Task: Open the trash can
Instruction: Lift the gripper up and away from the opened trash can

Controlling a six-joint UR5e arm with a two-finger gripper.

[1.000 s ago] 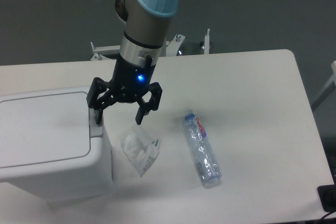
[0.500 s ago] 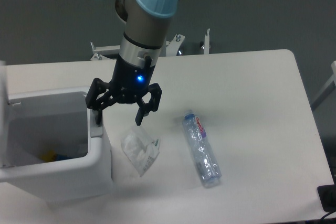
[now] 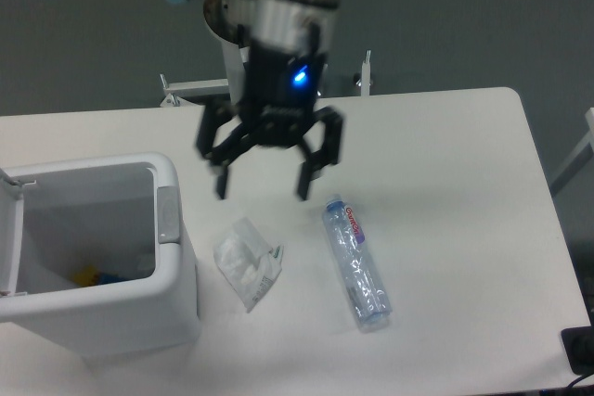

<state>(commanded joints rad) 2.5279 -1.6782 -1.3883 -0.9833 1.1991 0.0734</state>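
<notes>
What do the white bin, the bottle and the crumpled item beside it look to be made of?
The boxy white trash can looks like moulded plastic: smooth, slightly glossy walls, rounded corners. The clear bottle lying on its side seems thin transparent plastic, dented and glinting. The crumpled whitish wrapper looks like thin plastic film, possibly paper.

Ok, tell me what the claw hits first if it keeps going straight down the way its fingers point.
Probably bare table, between the crumpled plastic bag and the bottle. The open claw points down there, though depth is unclear from this one view.
</notes>
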